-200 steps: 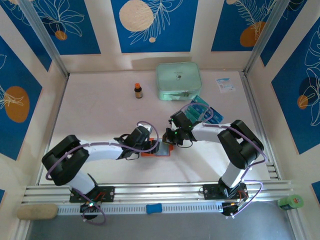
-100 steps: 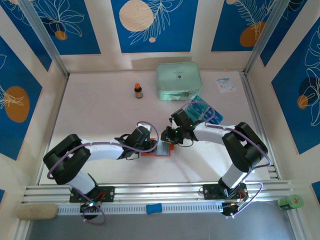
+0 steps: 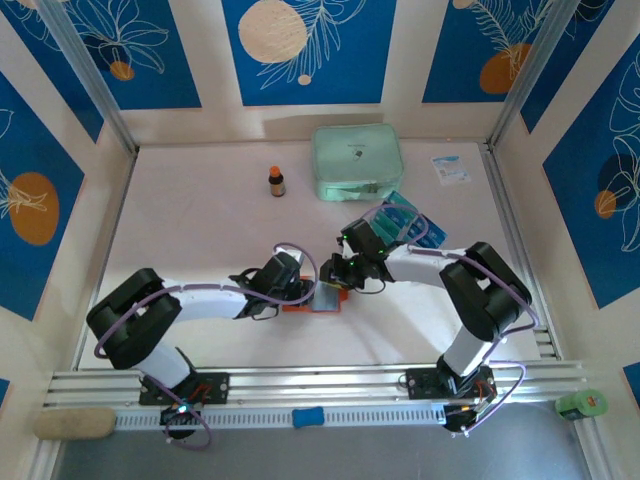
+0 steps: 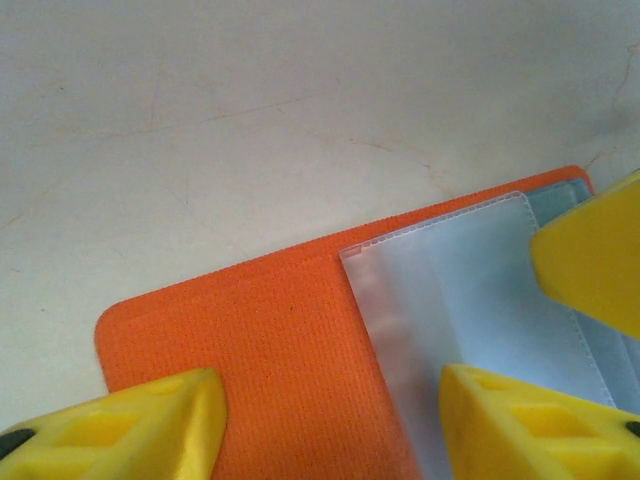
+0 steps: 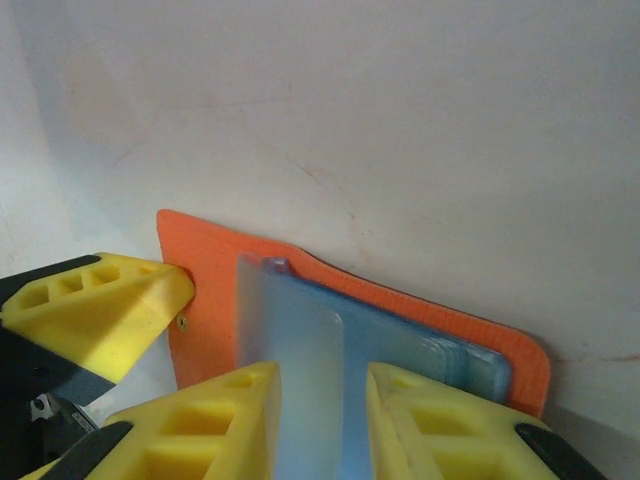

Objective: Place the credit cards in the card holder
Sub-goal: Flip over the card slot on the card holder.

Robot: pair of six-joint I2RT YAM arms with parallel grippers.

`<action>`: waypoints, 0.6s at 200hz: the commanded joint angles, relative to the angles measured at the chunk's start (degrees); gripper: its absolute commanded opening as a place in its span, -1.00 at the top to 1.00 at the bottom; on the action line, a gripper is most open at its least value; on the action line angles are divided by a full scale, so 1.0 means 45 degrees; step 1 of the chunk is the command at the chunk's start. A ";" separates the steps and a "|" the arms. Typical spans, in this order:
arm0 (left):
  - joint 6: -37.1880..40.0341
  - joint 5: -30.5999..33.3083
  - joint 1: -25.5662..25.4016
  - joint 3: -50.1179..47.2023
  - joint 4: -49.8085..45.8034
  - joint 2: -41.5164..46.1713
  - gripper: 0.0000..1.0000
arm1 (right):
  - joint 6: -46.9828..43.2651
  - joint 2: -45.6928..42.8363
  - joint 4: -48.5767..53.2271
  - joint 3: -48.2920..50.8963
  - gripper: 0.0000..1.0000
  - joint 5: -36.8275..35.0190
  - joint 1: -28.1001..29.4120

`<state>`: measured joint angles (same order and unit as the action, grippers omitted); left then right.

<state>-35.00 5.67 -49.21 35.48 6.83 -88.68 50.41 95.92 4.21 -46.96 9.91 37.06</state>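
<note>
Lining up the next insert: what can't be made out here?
Top view: card holder mostly under left tool and right tool.
Right wrist: pale strip between right tool's fingers, card or sleeve; bottom edge cuts it.
Wrist views: count of credit cards inside, blurred by frosted sleeves.

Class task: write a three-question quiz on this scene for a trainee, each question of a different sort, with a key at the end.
1. True or false: the card holder lies opened flat, with its clear sleeves showing.
2. What stands just left of the mint-green case in the top view? A) a white cup B) a small brown bottle C) a black pen
3. Which gripper is closer to the loose stack of credit cards?

Key: 1 true; 2 B; 3 the right gripper.
</note>
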 commanded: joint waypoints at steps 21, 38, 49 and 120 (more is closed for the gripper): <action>-0.0080 -0.0576 -0.0197 -0.0314 -0.0656 -0.0383 -0.20 | 0.0253 0.0295 -0.0210 -0.0393 0.42 0.0761 0.0007; -0.0091 -0.0567 -0.0197 -0.0327 -0.0642 -0.0238 -0.22 | 0.0351 0.0216 -0.0305 -0.0351 0.43 0.0916 -0.0022; -0.0093 -0.0540 -0.0197 -0.0315 -0.0685 -0.0014 -0.28 | 0.0446 0.0132 -0.0414 -0.0311 0.43 0.1062 -0.0032; -0.0076 0.0727 -0.0119 -0.0192 -0.1771 0.2693 -0.87 | 0.1038 -0.0684 -0.0517 -0.0368 0.35 0.1489 0.0131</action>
<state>-35.44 5.89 -49.52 34.96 2.33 -81.19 53.56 95.31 2.04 -47.24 14.37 37.08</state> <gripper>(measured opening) 0.904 0.300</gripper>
